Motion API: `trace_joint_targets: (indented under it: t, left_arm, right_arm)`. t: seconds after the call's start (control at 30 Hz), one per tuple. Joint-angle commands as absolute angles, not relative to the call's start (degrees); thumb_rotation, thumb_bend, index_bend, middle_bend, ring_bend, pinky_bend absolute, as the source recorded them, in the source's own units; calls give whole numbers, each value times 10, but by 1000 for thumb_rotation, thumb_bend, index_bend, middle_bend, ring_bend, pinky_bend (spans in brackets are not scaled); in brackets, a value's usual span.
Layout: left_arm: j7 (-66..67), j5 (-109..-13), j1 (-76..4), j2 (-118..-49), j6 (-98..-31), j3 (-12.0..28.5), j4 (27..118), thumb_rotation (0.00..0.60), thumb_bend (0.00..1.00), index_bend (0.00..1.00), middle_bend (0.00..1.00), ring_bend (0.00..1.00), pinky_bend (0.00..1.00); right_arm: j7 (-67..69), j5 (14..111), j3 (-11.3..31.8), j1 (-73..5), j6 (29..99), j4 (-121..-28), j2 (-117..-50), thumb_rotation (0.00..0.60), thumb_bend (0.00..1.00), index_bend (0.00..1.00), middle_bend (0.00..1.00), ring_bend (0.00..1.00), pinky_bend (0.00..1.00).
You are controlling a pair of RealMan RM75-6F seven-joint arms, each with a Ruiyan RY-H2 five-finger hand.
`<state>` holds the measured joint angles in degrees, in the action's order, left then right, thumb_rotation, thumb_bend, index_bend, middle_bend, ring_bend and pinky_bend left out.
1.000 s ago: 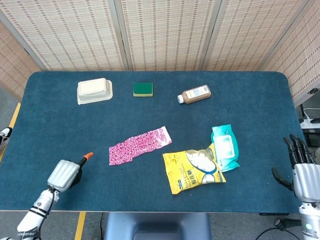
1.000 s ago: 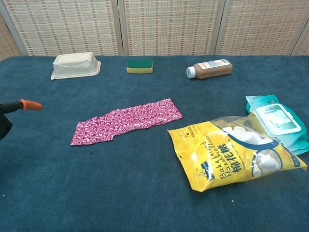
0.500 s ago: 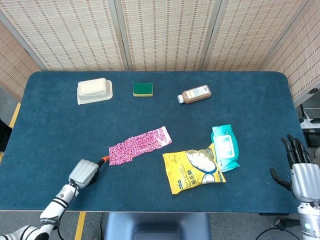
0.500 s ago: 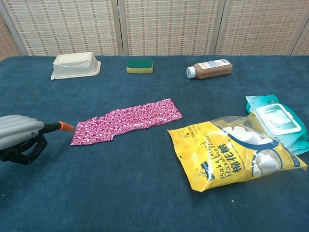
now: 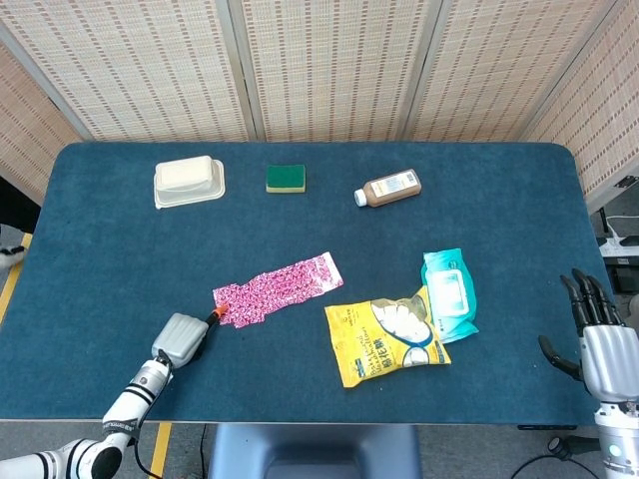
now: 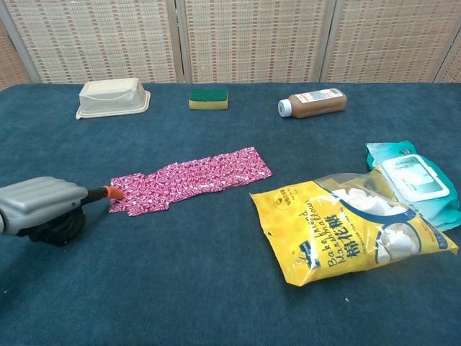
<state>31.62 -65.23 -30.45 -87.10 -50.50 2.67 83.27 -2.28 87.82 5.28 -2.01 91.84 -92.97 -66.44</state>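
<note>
My left hand (image 6: 45, 209) is curled shut, its orange fingertip touching the row of pink packets (image 6: 191, 180) mid-bench. My right hand (image 5: 604, 344) hangs released off the bench (image 5: 90, 259) edge. Farther: one tray (image 5: 189, 181), one sponge (image 5: 286, 178), one bottle (image 5: 390, 188).

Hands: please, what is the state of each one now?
Left hand: fingers curled in, holding nothing; its orange fingertip touches the end of the row of pink packets.
Right hand: open, holding nothing, at the table's edge.
</note>
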Motion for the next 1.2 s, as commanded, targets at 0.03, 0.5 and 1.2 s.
trace_joint_targets:
  t: [0.03,0.5,1.2]
  left_arm:
    - [323,-646,-302,-865,-517,21,840,600,808,105,719,780,693]
    - [320,-678,-263,-817,-583,-26,874,600,807,125,720,781,696]
    - [332,-721,-251,-826,-653,-5,889,600,808,27,724,787,700]
  right_arm:
    - [-23,877,53,-20,917,-930,-664,600,219,0,0,0,222]
    - [-26,878,51,-20,912,-934,-663,600,219,0,0,0,222]
    - [-27,877,51,-19,908,-939,-660,600,219,0,0,0,221]
